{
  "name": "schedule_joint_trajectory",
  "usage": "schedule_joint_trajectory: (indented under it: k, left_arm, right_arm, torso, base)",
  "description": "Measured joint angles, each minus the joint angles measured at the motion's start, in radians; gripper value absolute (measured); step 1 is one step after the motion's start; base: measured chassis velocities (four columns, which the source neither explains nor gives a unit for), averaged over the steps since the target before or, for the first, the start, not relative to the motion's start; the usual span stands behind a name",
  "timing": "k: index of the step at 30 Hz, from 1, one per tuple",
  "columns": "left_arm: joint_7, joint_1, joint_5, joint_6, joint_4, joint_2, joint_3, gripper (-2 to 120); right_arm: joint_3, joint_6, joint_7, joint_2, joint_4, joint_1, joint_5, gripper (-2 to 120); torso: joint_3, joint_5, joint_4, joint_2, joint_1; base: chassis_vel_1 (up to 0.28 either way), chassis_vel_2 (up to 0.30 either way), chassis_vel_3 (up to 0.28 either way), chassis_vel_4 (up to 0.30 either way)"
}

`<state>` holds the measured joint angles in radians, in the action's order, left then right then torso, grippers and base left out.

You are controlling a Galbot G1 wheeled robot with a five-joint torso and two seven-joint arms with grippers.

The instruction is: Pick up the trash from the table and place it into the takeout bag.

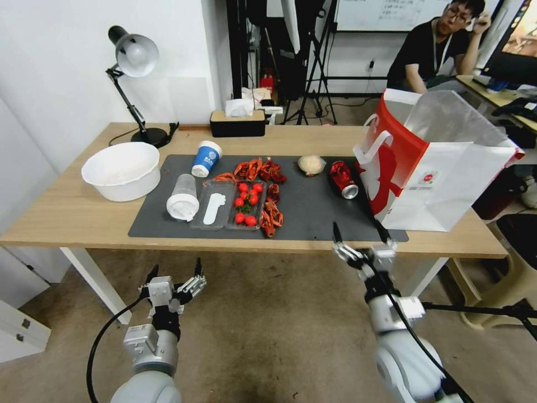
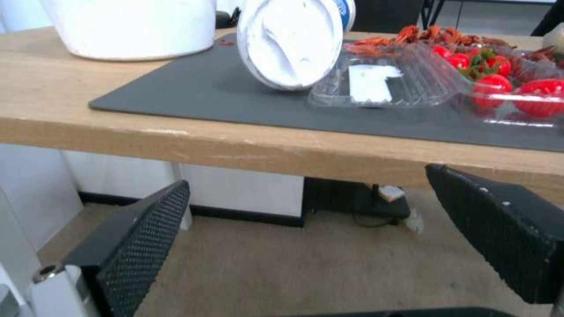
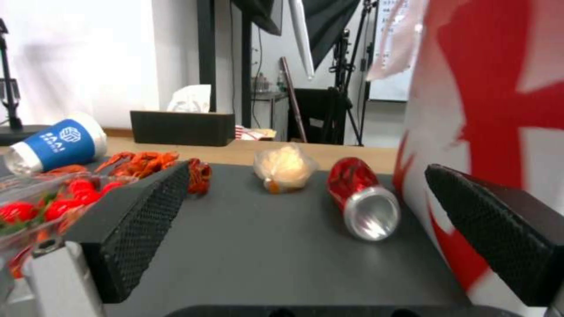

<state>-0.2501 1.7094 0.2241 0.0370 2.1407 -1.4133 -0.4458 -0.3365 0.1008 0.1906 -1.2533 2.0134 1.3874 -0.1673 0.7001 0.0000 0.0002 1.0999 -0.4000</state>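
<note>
Below the desk's near edge, both grippers hang with fingers spread and empty — the right gripper up at the edge by the near right corner, the left gripper lower, off the near left stretch.

Straight beyond the right fingers lies the can, on its side on the mat, its silver end toward the gripper, so its long axis runs near to far. It sits just beside the bag, which stands on the desk's right end — little room on that side, open mat on the other. I judge the right arm the nearer for it.

Farther in rests a pale, bun-like food item in clear plastic. Toward the left, the clear cup lies on its side; behind it lies the blue cup, also on its side.
</note>
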Motion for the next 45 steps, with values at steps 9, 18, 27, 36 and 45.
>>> schedule_joint_trajectory:
  k: [9,18,27,36,45]
  left_arm:
    - [0.000,0.010,-0.001,-0.004,0.011,-0.001,-0.009,100]
    - [-0.001,0.020,-0.007,-0.009,0.012,-0.006,-0.013,100]
    - [-0.002,0.020,-0.008,-0.011,0.006,-0.006,-0.015,100]
    - [-0.005,0.016,-0.007,-0.011,0.005,-0.007,-0.015,100]
    - [-0.008,0.026,-0.005,-0.008,0.021,-0.004,-0.020,100]
  right_arm:
    - [0.098,-0.189,0.103,0.012,-0.079,-0.218,-0.051,100]
    - [0.148,-0.354,0.168,0.033,-0.142,-0.413,-0.121,100]
    - [0.171,-0.468,0.210,0.060,-0.170,-0.500,-0.152,100]
    - [0.204,-0.579,0.242,0.078,-0.212,-0.587,-0.202,100]
    - [0.228,-0.729,0.267,0.078,-0.254,-0.652,-0.257,100]
  torso:
    - [0.000,0.0000,-0.0001,0.000,0.000]
    - [0.000,0.0001,-0.0001,0.000,0.000]
    - [0.000,0.0000,-0.0002,0.000,0.000]
    - [0.000,0.0000,-0.0002,0.000,0.000]
    - [0.000,0.0000,-0.0002,0.000,0.000]
  base:
    - [0.000,0.000,0.000,0.000]
    - [0.000,0.000,0.000,0.000]
    - [0.000,0.000,0.000,0.000]
    - [0.000,0.000,0.000,0.000]
    - [0.000,0.000,0.000,0.000]
